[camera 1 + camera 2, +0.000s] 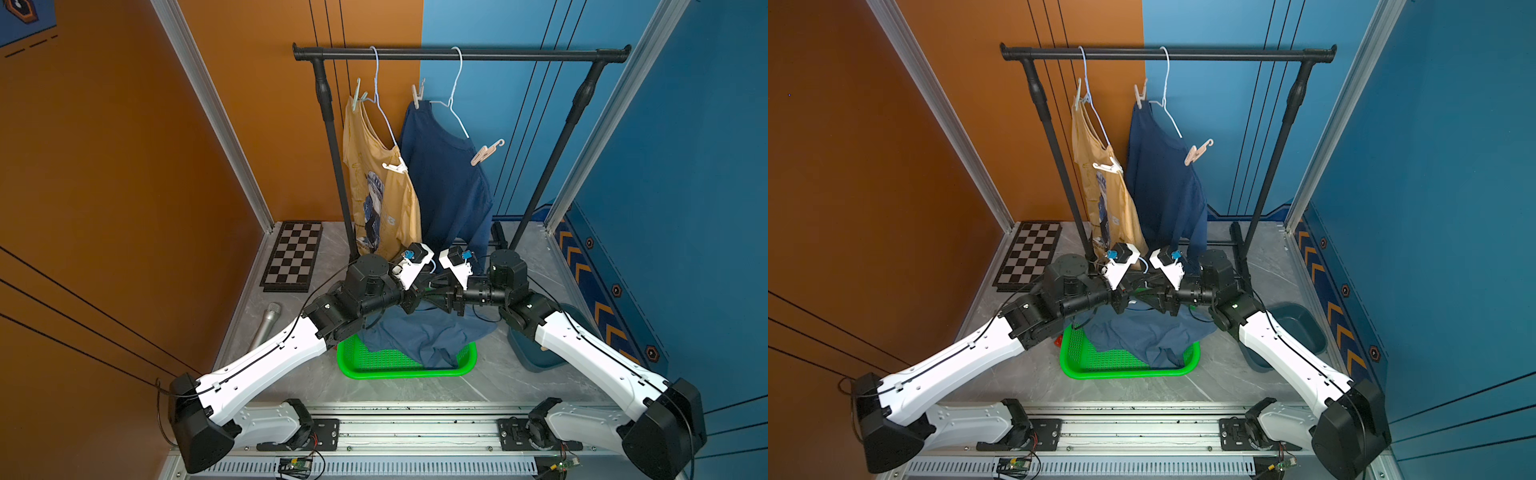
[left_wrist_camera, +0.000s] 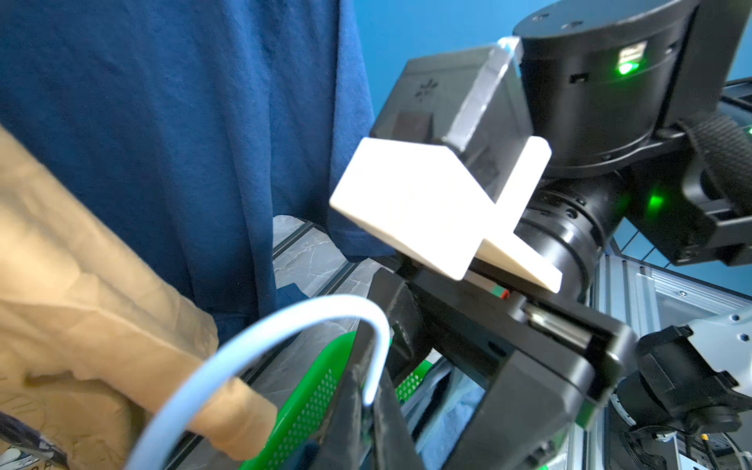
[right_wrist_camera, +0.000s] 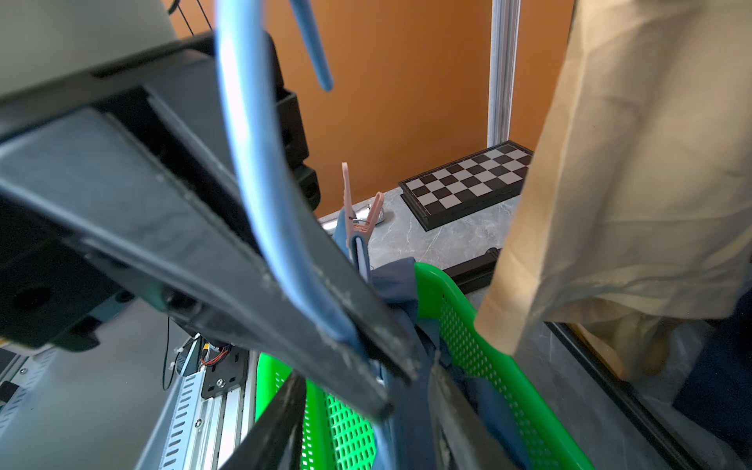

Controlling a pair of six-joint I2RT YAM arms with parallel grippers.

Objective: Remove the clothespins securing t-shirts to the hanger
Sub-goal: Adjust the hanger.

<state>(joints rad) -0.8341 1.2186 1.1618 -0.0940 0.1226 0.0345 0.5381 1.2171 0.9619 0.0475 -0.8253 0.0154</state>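
L hand [image 2: 368, 366] is clamped on the pale-blue hanger [image 2: 264, 337], steadying the slate tee [image 1: 424, 336] over the green basket [image 1: 399, 372]. R hand [image 3: 362, 390], jaws apart, faces the pink clothespin [image 3: 358, 215] pinning tee to hanger, prob. taking the hanger next.

Grey marbled tabletop [image 1: 415, 390] — chessboard [image 1: 293, 255], microphone [image 1: 266, 326], green basket [image 1: 399, 372], blue bin [image 1: 1308, 332]
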